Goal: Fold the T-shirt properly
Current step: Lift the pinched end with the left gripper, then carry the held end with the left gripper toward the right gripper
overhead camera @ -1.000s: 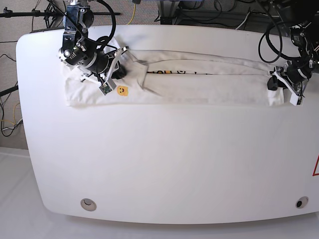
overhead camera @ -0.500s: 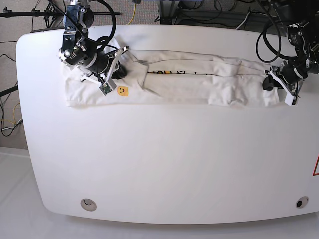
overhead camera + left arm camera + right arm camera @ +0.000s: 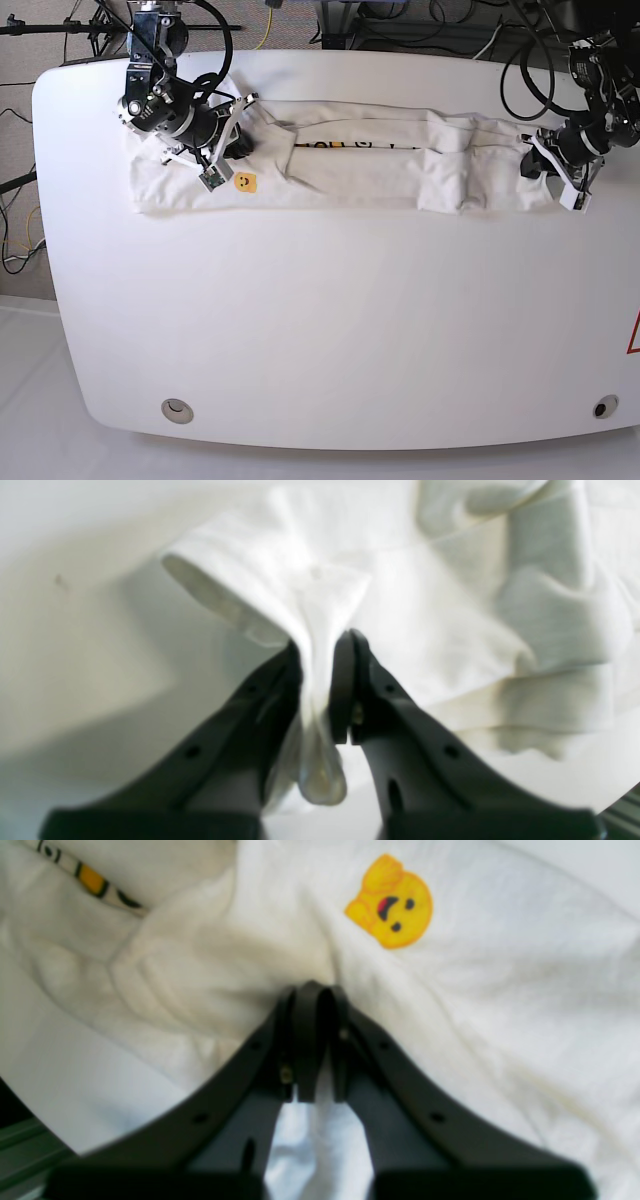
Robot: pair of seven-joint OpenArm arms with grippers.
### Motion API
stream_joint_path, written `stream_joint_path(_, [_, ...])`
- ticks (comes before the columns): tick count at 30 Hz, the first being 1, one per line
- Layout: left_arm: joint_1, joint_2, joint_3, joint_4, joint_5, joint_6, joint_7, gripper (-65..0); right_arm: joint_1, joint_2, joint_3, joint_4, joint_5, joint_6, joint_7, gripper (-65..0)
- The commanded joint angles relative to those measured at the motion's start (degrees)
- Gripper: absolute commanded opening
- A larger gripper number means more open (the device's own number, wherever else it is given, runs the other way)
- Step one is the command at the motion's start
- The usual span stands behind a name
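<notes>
This looks like a robotics lab or test room. A large white table [image 3: 330,330] with rounded corners carries two robot arms mounted at its far edge, and bundles of black cables [image 3: 215,40] and a yellow cord [image 3: 268,20] trail behind it. Metal stands [image 3: 60,30] sit at the back over a pale floor [image 3: 25,400].

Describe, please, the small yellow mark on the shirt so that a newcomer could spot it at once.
Start at the white table and find the T-shirt, folded into a long band along the far edge. Near the end held by the right end effector sits a small yellow smiley, the only coloured patch on that plain white panel.
</notes>
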Motion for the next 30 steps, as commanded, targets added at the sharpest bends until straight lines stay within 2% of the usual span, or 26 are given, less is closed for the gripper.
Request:
stream_joint_path(1, [-0.92, -0.33, -0.24, 4.15, -1.72, -0.32, -1.38, -64.4, 0.4, 0.24, 0.07, 0.65, 0.03, 0.34, 0.12, -61.2])
stream_joint_path(9, [-0.7, 1.54, -0.09, 9.04, -1.8, -0.32, -0.41, -64.4, 0.51, -0.24, 0.07, 0.41, 0.05, 0.34, 0.25, -61.6])
stream_joint_path(17, [-1.33, 2.54, 2.35, 8.89, -1.9, -0.32, -0.13, -64.6, 0.54, -0.26, 0.08, 0.5, 0.16, 0.34, 0.32, -61.8])
stream_joint_path(30, [-2.75, 6.26, 11.1, 13.48, -2.41, -0.32, 1.57, -64.3, 0.46, -0.11, -0.02, 0.66, 0.19, 0.34, 0.37, -61.8])
